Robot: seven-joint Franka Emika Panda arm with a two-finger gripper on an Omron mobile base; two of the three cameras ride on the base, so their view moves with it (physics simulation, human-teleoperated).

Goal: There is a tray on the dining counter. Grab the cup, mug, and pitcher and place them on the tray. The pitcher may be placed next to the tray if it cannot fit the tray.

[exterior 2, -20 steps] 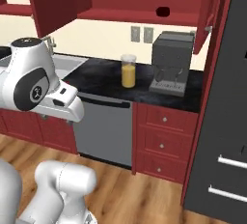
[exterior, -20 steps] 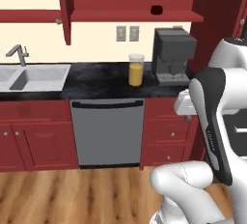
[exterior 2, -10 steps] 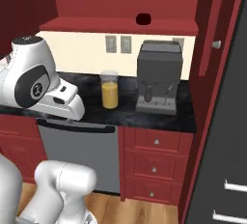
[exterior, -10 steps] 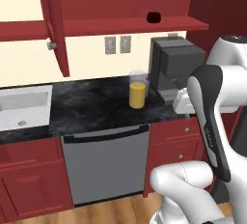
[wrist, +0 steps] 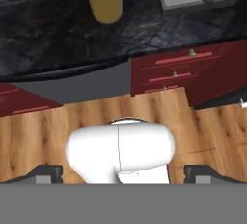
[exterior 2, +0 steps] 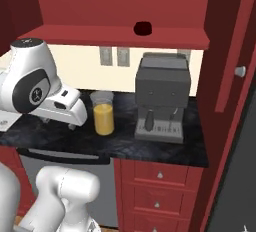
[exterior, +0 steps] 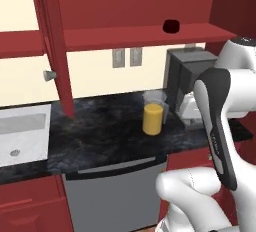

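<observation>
Base is driving in toward the counter, so both base views shift. The pitcher (exterior: 153, 115) grows and slides from upper centre to right of centre in the left base view. The coffee machine (exterior 2: 162, 102) looms larger at centre of the right base view. The sink (exterior: 22, 138) drifts to the left edge.

White arm raised, hand (wrist: 123, 172) empty (fingers spread wide)
</observation>
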